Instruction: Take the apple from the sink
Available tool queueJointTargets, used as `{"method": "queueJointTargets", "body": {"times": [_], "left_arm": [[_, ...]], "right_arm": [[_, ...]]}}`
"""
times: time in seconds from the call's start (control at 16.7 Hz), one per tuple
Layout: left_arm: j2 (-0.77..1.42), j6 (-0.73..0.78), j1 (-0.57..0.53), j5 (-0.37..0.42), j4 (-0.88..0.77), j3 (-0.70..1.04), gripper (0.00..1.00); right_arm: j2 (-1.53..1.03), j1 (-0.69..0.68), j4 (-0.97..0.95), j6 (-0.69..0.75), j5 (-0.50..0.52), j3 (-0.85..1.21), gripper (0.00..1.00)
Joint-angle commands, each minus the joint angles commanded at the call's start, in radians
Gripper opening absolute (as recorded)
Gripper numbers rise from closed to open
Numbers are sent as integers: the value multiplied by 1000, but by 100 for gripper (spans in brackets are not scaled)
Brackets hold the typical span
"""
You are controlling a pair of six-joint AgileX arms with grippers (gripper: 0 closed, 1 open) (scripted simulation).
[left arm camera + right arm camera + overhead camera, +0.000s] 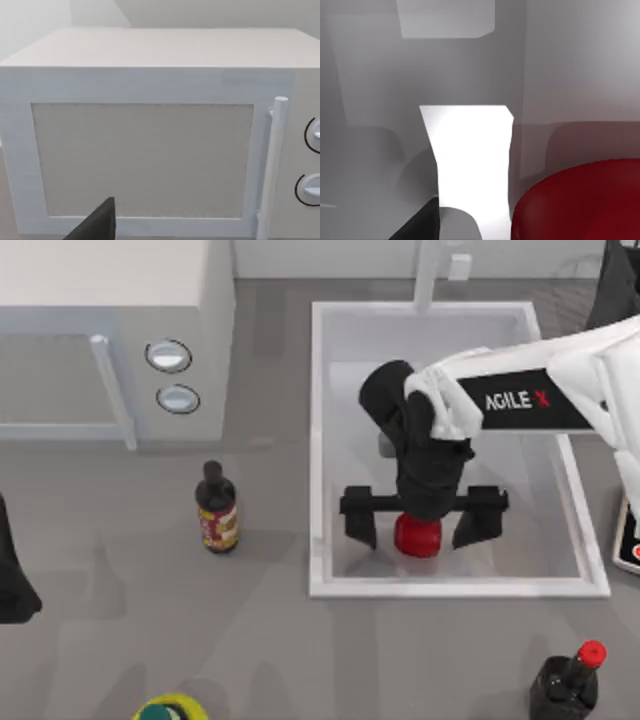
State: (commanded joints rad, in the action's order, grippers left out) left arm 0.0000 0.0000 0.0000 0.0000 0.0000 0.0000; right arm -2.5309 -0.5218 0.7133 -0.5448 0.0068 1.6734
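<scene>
The red apple (417, 537) lies on the floor of the white sink (450, 587), near its front wall. My right gripper (421, 522) hangs low inside the basin, directly over the apple. It is open, with one black finger on each side of the fruit and a gap between each finger and the fruit. In the right wrist view the apple (580, 200) looms large and close against the sink's pale inner wall (570, 60). My left arm (12, 580) is parked at the table's left edge, facing the microwave (150, 150).
A white microwave (110, 340) with two knobs stands at the back left. A brown bottle (217, 508) stands left of the sink. A dark bottle with a red cap (568, 678) is at the front right, a yellow-green object (172, 708) at the front edge.
</scene>
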Motion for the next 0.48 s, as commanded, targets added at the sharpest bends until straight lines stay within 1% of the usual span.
{"method": "queueJointTargets", "body": {"times": [0.48], "left_arm": [[0, 0, 0, 0, 0, 0, 100]], "right_arm": [[0, 0, 0, 0, 0, 0, 10]]}}
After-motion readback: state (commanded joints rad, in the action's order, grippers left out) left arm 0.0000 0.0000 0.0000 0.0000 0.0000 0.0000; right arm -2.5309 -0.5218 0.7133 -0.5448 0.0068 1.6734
